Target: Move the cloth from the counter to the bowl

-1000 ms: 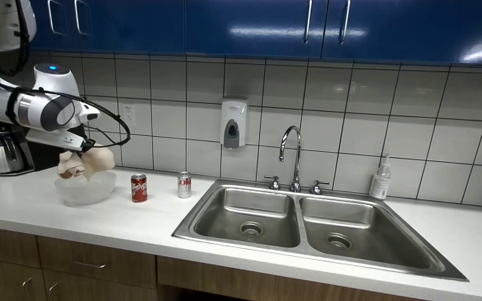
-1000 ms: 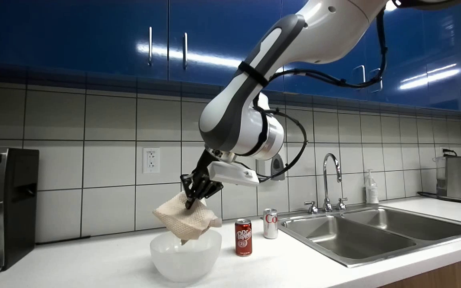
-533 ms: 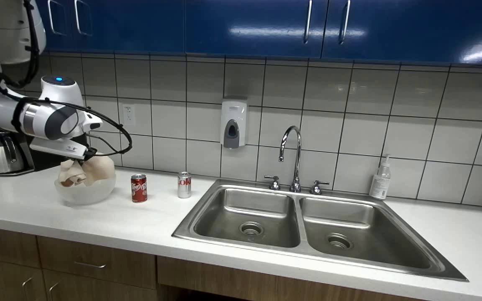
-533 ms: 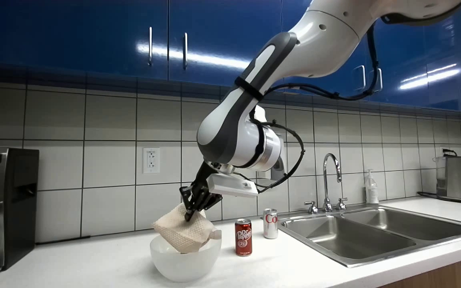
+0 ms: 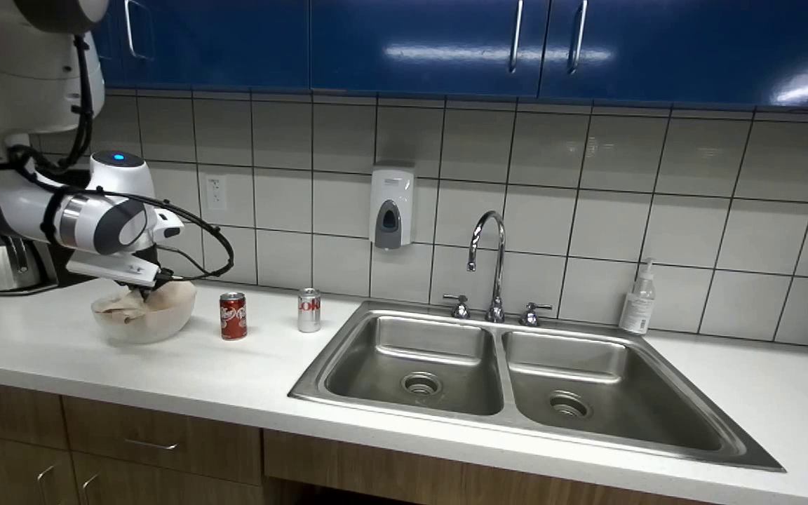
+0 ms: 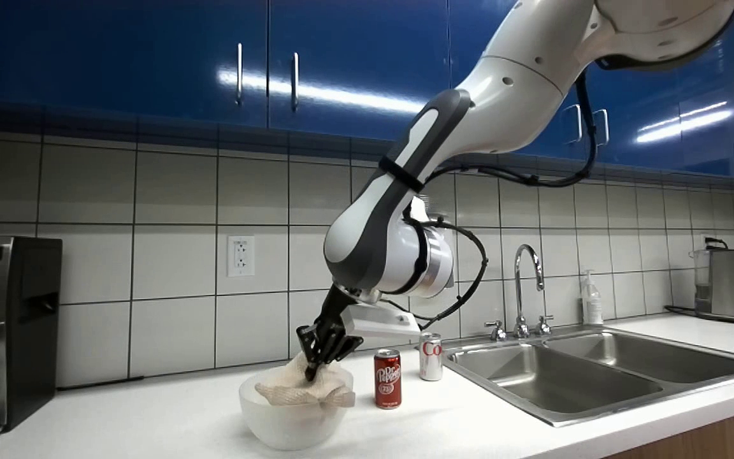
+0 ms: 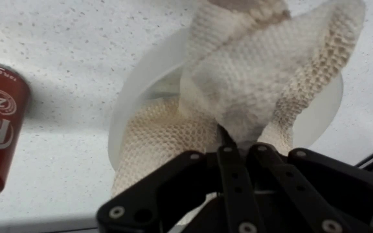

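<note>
Beige cloth, edge at bowl rim

In an exterior view, the arm slants in from two o'clock, the wrist bent; the gripper points down toward seven o'clock, its fingers pinched close together.

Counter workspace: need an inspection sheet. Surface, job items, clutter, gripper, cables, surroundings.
Surface: white speckled counter; whether damp, can't tell
Job items: beige cloth partly inside the translucent bowl, an edge reaching past its rim
Clutter: red Dr Pepper can and silver Coke can, both upright, apart from the bowl
Gripper: closed, gripping bunched cloth
Cables: black cables strapped along the arm, looping outward
Surroundings: sink, faucet, coffee maker, blue cabinets
</note>
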`<state>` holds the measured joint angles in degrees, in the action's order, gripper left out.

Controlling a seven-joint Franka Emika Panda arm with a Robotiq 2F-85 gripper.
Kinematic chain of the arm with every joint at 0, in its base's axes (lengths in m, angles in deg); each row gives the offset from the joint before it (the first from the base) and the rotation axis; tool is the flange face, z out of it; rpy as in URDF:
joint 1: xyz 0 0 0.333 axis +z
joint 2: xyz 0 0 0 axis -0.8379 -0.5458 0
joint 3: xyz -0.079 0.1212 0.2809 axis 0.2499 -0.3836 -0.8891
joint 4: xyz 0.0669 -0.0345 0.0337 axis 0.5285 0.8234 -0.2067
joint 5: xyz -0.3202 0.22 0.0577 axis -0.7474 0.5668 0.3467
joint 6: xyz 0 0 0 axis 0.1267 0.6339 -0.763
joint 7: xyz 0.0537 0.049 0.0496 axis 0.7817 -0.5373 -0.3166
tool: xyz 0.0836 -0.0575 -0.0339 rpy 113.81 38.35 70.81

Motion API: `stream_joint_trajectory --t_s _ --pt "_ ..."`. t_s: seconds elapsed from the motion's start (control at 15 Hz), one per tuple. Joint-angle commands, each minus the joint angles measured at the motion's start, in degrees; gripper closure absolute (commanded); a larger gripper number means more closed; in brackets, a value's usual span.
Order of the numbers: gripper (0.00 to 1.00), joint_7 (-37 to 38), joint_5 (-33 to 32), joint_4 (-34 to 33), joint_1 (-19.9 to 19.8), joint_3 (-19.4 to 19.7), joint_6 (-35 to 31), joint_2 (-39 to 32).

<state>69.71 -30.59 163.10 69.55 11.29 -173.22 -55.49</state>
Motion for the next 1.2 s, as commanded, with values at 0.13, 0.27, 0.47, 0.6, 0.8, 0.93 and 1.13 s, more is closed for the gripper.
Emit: stream_joint_trajectory --t_s 0.13,0.27,0.47,0.6,0.8,0.93,1.13 --pt "0.99 0.11 -4.87 -4.72 -4.77 -2.02 2.76 -5.64" --pt "0.69 0.61 -5.67 -5.56 -4.80 -1.61 3.53 -6.48" --pt "0.55 0.73 -6.25 -6.42 -4.73 -1.47 4.38 -6.98" --pt "0.40 0.76 -6.35 -6.56 -4.58 -1.38 4.64 -6.86" --pt "0.16 0.51 -6.14 -6.47 -5.03 -1.95 4.52 -6.21" --pt "0.01 0.52 -6.09 -6.35 -5.07 -2.14 4.26 -5.43" --pt "0.00 0.56 -6.04 -6.27 -5.03 -2.37 4.07 -4.66"
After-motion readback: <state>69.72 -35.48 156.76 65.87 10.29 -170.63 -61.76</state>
